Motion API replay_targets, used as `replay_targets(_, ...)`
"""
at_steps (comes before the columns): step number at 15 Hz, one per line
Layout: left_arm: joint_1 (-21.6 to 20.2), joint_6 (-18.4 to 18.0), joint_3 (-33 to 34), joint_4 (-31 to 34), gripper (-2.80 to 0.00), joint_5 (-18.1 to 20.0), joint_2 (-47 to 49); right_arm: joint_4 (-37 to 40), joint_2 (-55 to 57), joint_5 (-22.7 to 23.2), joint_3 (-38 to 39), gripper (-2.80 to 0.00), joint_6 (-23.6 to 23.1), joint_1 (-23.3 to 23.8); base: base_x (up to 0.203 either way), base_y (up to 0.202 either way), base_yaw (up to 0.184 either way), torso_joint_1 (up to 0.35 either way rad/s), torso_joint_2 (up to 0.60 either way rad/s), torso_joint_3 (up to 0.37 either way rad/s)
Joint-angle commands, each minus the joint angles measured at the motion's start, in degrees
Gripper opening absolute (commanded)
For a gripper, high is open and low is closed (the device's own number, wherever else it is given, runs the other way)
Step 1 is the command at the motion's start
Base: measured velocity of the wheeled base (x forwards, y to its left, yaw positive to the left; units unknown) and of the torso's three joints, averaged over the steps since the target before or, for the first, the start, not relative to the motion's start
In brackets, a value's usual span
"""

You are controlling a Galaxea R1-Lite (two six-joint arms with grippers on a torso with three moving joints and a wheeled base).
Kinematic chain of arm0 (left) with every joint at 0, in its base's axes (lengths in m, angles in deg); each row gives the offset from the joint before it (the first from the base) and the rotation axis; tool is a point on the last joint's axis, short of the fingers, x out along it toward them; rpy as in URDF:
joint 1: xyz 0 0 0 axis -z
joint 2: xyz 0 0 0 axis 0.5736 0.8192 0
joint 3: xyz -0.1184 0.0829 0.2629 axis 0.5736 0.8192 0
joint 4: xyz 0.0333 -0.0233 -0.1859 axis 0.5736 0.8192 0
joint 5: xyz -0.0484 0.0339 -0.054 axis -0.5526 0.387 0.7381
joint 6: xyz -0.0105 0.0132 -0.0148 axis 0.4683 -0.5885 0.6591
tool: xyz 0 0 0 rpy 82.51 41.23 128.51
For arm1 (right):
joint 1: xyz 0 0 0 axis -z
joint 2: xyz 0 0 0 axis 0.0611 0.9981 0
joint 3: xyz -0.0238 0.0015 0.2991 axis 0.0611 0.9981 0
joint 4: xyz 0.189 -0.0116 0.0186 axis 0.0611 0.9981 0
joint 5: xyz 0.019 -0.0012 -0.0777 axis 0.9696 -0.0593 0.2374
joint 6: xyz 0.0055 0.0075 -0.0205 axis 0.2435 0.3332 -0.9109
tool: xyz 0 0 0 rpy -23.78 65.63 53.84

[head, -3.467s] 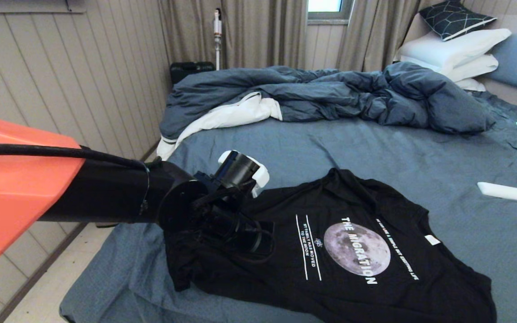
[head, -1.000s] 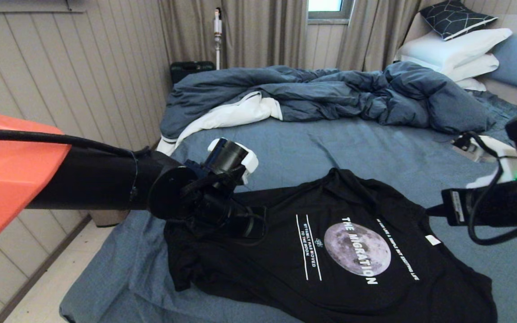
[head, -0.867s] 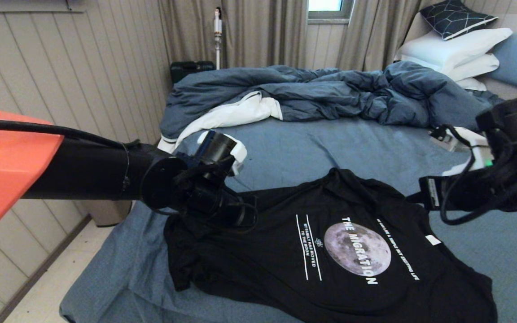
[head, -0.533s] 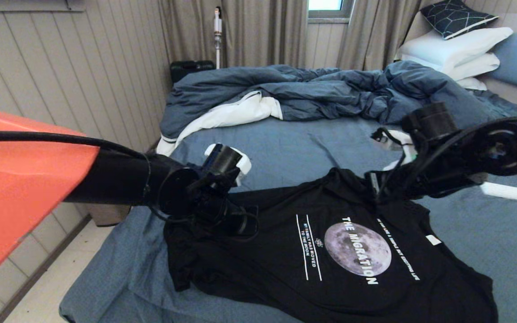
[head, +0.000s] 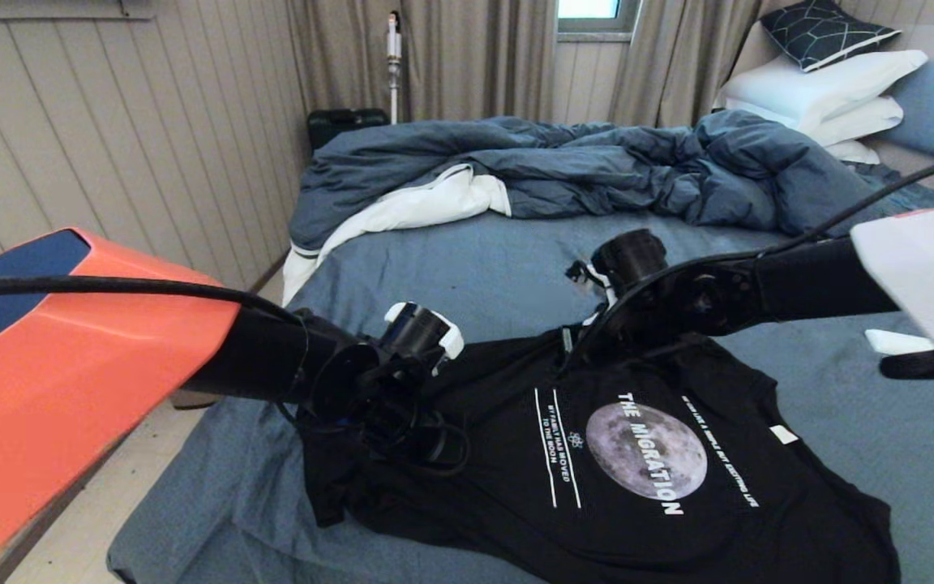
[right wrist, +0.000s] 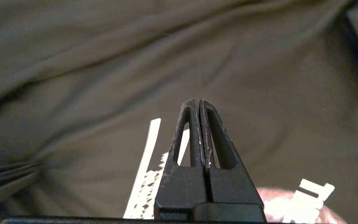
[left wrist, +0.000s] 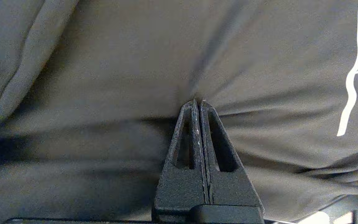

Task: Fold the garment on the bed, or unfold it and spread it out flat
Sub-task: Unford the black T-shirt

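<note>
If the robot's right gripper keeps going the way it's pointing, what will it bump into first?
Most likely the black T-shirt. The right gripper is shut and points at the shirt's plain dark cloth just past the white lines of the print. Nothing shows between its tips and the fabric, though the gap is hard to judge.

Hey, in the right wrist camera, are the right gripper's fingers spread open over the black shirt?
No. The right gripper has its two fingers pressed together with no gap, pointing at the black T-shirt.
</note>
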Motion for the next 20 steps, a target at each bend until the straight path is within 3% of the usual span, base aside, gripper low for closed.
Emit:
replay_targets(1, 0.0, 0.1, 1.5, 0.4, -2.80, -0.5, -1.7, -0.1, 2.8, 0.0, -0.7, -2.80, 0.1, -0.3, 0.000, 0.000, 0.000, 0.000, 0.00, 0.000)
replay_targets(4, 0.0, -0.1, 2.7, 1.1, -2.80, -0.8, -3.7, -0.1, 4.1, 0.0, -1.6, -2.80, -0.2, -0.2, 0.000, 0.000, 0.000, 0.000, 0.00, 0.000)
replay_targets(8, 0.0, 0.0, 4.9, 1.3, -2.80, -4.7, -5.8, -0.1, 6.3, 0.1, -2.8, -2.80, -0.2, -0.2, 0.000, 0.000, 0.000, 0.000, 0.00, 0.000)
replay_targets(20, -1.4, 0.3, 20.2, -2.2, -2.80, -5.7, -13.9, -0.1, 8.0, 0.0, -3.7, -2.80, -0.2, -0.1, 0.000, 0.000, 0.000, 0.000, 0.00, 0.000)
